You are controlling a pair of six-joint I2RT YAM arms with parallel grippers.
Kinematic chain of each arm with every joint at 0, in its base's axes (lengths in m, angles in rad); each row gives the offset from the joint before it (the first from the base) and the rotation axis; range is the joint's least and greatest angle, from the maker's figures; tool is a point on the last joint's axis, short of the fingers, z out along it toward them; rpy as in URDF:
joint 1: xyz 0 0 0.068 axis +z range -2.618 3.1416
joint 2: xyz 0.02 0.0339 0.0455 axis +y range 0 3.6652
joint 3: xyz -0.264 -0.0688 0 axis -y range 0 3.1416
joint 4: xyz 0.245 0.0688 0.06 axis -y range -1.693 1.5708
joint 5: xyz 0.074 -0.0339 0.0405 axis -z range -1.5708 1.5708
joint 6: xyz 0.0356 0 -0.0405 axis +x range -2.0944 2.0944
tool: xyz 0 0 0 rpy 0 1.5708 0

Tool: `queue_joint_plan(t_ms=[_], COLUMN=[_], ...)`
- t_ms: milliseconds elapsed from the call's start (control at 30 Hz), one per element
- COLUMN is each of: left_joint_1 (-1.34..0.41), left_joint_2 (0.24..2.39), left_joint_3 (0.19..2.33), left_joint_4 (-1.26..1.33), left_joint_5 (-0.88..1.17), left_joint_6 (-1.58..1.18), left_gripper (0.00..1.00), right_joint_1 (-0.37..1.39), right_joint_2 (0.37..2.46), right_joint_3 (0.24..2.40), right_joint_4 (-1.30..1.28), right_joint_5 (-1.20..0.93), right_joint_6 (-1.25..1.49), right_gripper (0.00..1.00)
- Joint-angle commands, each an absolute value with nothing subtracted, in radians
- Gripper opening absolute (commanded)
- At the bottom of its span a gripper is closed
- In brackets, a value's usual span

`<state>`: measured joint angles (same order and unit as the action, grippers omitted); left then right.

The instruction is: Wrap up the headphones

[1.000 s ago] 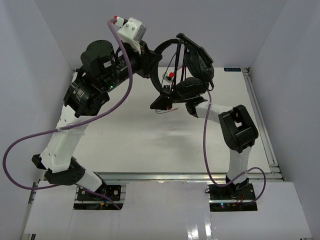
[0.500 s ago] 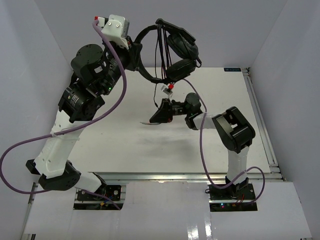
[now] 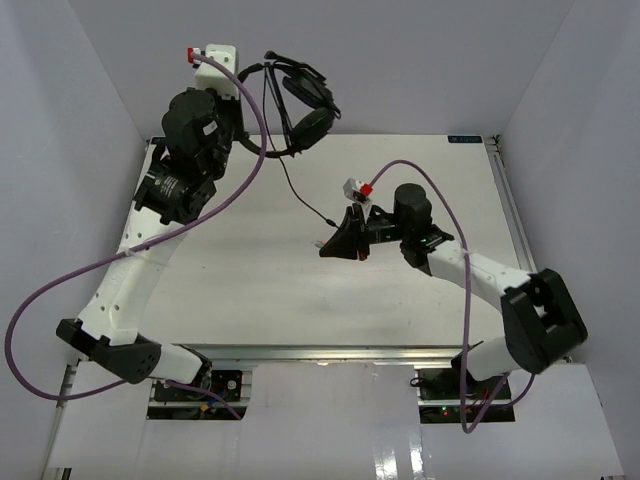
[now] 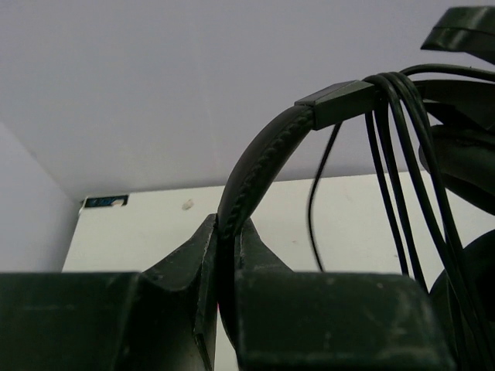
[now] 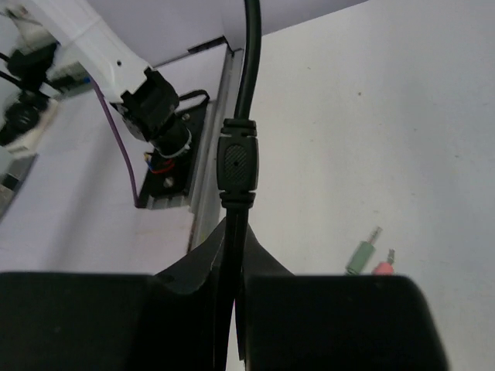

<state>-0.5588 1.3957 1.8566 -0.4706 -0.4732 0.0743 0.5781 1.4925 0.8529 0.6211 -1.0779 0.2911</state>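
The black headphones (image 3: 308,120) hang high at the back left, held by the headband (image 4: 259,166) in my left gripper (image 3: 248,135), which is shut on it (image 4: 228,232). Several turns of the thin black cord (image 4: 394,154) lie over the headband next to an earcup (image 4: 464,154). The free cord (image 3: 300,195) runs down to my right gripper (image 3: 333,246) above the table's middle. It is shut on the cord (image 5: 234,232) just below a small inline block (image 5: 237,166). A green plug (image 5: 362,255) and a pink plug (image 5: 384,263) hang in the air at the cord's end.
The white table (image 3: 250,270) has a metal rail along its right edge (image 3: 520,230). White walls close in the left, back and right. Purple arm cables (image 3: 240,190) hang from both arms. The left arm's base (image 5: 158,116) shows in the right wrist view.
My left arm has carried the headphones left and back. My right arm has moved away from them towards the middle, and a length of cord now runs between the two grippers.
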Motion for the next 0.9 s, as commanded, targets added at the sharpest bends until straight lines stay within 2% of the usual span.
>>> queue_joint_plan(t_ms=[0,133,333,600,867], left_joint_1=[-0.371,-0.281,-0.194,-0.148,-0.154], left_joint_2=[1.335,1.336,1.357,1.412,1.461], left_joint_3=[1.781,1.734,1.688,1.533,1.391], left_joint_4=[-0.427,-0.425,-0.42,-0.38,-0.361], left_joint_5=[-0.353,-0.252,-0.212,-0.173,-0.073], left_joint_6=[-0.051,-0.119,-0.137,-0.121,-0.112], left_gripper=[0.0,0.0,0.0,0.0,0.0], right_joint_1=[0.58,0.58,0.584,0.597,0.688], right_joint_2=[1.284,1.201,1.123,1.135,1.237], right_joint_3=[0.845,0.832,0.848,1.115,1.36], right_joint_4=[0.124,-0.055,-0.217,-0.403,-0.412], right_joint_5=[-0.972,-0.868,-0.772,-0.624,-0.353], right_joint_6=[-0.178,-0.282,-0.444,-0.657,-0.813], right_gripper=[0.08,0.08,0.08,0.08,0.08])
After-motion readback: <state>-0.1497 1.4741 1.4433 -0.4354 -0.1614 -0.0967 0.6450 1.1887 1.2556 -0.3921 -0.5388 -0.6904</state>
